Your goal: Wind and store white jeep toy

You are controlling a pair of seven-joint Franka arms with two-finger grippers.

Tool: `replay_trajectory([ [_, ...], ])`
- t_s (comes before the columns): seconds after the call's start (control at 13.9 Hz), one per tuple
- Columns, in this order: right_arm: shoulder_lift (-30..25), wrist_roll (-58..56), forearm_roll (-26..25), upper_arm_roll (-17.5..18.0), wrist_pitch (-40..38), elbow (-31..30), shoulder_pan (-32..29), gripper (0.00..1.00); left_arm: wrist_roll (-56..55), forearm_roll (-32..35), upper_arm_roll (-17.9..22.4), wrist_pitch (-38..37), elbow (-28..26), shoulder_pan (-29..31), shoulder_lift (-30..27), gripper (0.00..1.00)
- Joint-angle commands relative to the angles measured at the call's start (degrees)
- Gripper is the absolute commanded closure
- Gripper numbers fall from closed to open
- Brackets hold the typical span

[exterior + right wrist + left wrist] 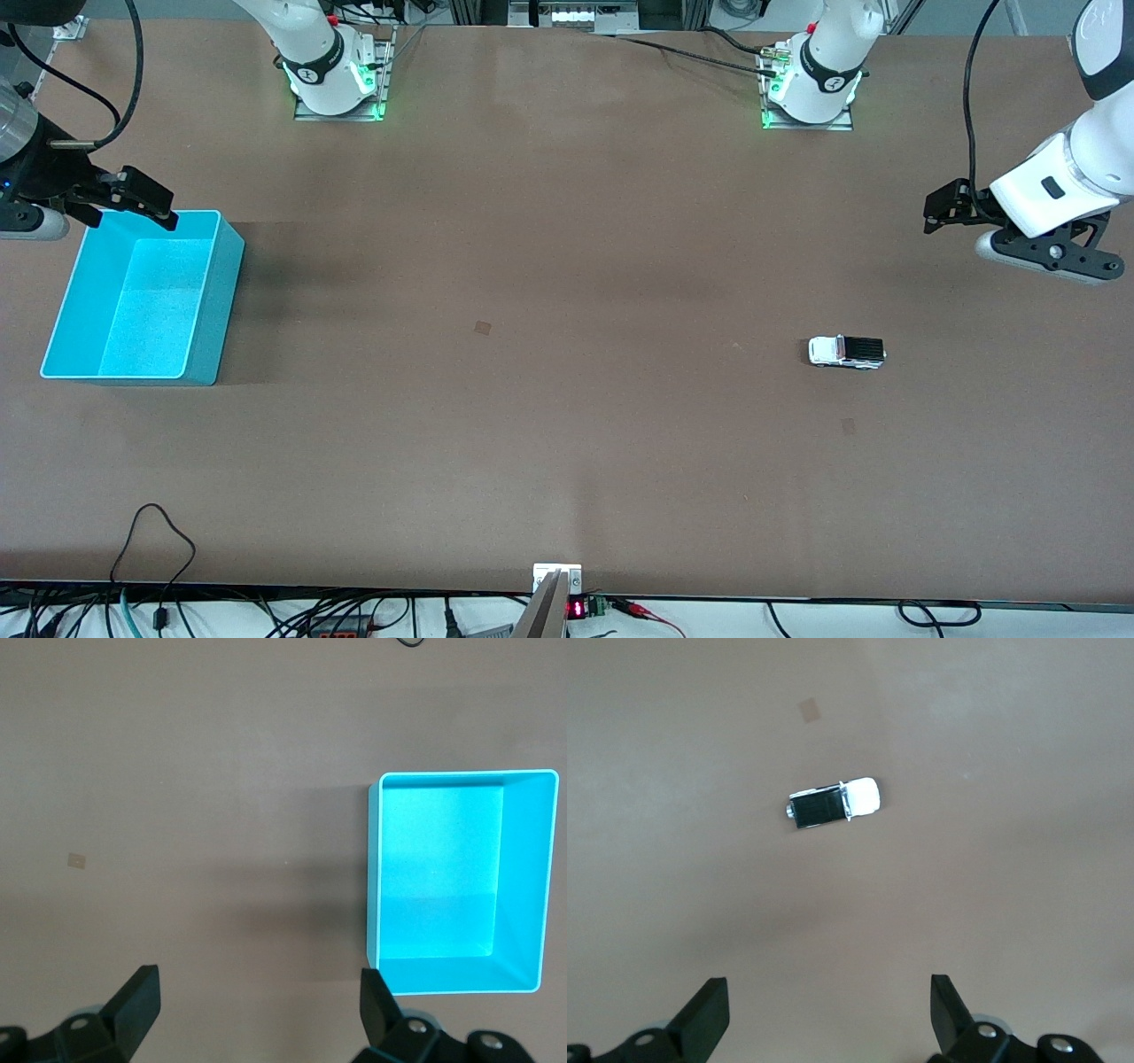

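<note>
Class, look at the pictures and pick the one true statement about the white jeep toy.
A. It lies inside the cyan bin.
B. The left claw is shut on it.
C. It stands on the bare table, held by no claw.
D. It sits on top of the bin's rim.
C: the white jeep toy stands alone on the table, far from the cyan bin, which holds nothing.

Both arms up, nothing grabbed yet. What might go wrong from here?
1. The toy car is tiny and sits on its wheels on the bare table; the open left pincer, the one at the car's end, may nudge it rolling instead of gripping.
2. The bin lies at the right arm's end, well apart from the car, so a long carry or handover may drop it.
3. The open right pincer hangs over the bin's rim and may clip it when descending.
</note>
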Motion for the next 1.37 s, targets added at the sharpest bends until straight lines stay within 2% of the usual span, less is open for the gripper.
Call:
replay_trajectory([
  [0.0,-1.37,-0.87,0.3,0.35,0.17,-1.29,-0.41,0.0,10.96,-0.08,0.19,-0.94,0.96,1.14,2.09,0.0],
  [0.36,-1.37,-0.87,0.39,0.35,0.17,-1.29,-0.41,0.0,29.59,3.16,0.28,3.44,-0.97,1.32,5.78,0.0],
  [0.65,-1.29,-0.87,0.3,0.44,0.17,-1.29,-0.41,0.0,45.25,3.52,0.19,16.69,-9.83,2.02,7.01,0.0],
  [0.86,-1.37,-0.87,0.3,0.44,0.26,-1.29,-0.41,0.0,57.53,3.52,0.19,22.95,-11.43,2.11,12.18,0.0],
  [1.08,-1.29,-0.87,0.3,0.44,0.26,-1.29,-0.41,0.0,62.84,3.52,-0.16,29.79,-13.27,2.11,14.92,0.0],
  [1.29,-1.29,-0.87,0.3,0.44,0.26,-1.29,-0.41,0.0,68.11,3.52,-0.25,40.59,-19.23,2.11,15.89,0.0],
])
